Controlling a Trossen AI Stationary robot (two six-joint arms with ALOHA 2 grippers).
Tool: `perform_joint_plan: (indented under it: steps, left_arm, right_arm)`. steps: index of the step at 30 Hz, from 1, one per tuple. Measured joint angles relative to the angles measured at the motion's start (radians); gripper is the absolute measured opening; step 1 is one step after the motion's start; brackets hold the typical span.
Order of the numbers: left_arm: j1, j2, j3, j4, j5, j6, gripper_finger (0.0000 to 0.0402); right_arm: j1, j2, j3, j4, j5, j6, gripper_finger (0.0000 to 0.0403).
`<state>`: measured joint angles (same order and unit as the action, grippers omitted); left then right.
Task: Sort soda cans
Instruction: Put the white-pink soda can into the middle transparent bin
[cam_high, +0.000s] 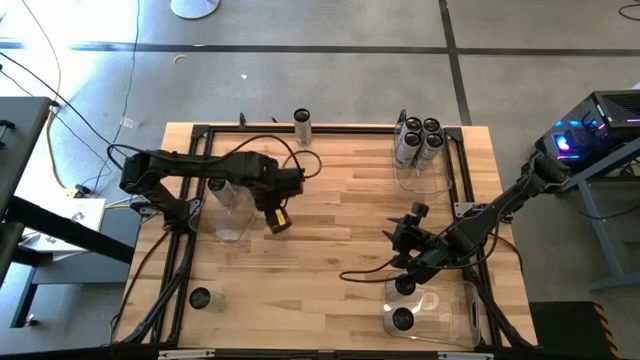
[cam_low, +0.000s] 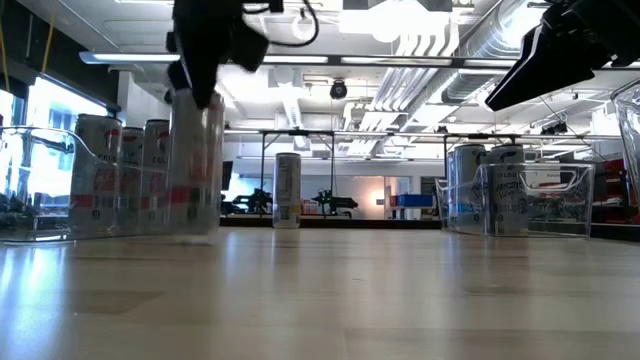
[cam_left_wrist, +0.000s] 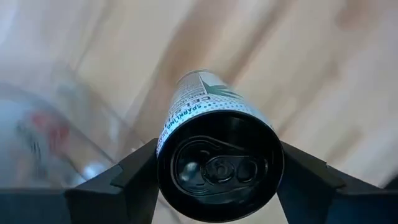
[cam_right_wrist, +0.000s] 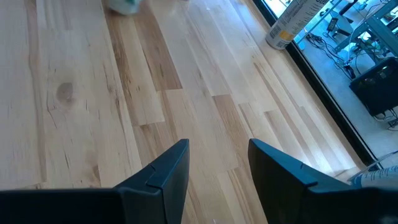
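A soda can (cam_left_wrist: 219, 163) with a dark top and white printed sides is upright between the fingers of my left gripper (cam_left_wrist: 217, 177), left of the table's middle. In the high view the gripper (cam_high: 278, 218) hides it. The low view shows the can (cam_low: 196, 170) below the gripper, beside a clear bin (cam_low: 100, 175) of red-and-white cans. My right gripper (cam_high: 405, 238) hangs open over the table's right half, with nothing between its fingers (cam_right_wrist: 163, 177). My left gripper pinches the can's side wall just below the top rim (cam_left_wrist: 163, 144) between its two fingers, one on each side. The fingers come from above and point down. The can stays upright, its bottom (cam_low: 196, 234) just off the table top.
One can (cam_high: 302, 125) stands at the far edge and another (cam_high: 201, 298) near the front left corner. A clear bin (cam_high: 420, 175) at the far right holds several cans. A bin (cam_high: 455, 315) at the front right holds two. Bare wood lies in the middle.
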<state>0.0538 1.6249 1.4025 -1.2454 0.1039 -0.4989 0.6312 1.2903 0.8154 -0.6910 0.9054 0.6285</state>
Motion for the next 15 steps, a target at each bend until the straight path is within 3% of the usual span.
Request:
perform_joint_plan:
  steps: [3,7,11,15]
  left_arm:
    - [-0.028,0.000,0.055,-0.005,0.095,0.226,0.0245]
    - [-0.090,-0.001,0.153,-0.082,0.107,0.474,0.0245]
    - [-0.171,-0.001,0.243,-0.239,-0.025,0.707,0.0245]
    - [-0.243,-0.003,0.269,-0.345,-0.181,0.779,0.0245]
  right_arm:
    - [0.000,0.000,0.000,0.000,0.000,0.000,0.0160]
    - [0.000,0.000,0.000,0.000,0.000,0.000,0.0160]
    - [0.000,0.000,0.000,0.000,0.000,0.000,0.0160]
    - [0.000,0.000,0.000,0.000,0.000,0.000,0.0160]
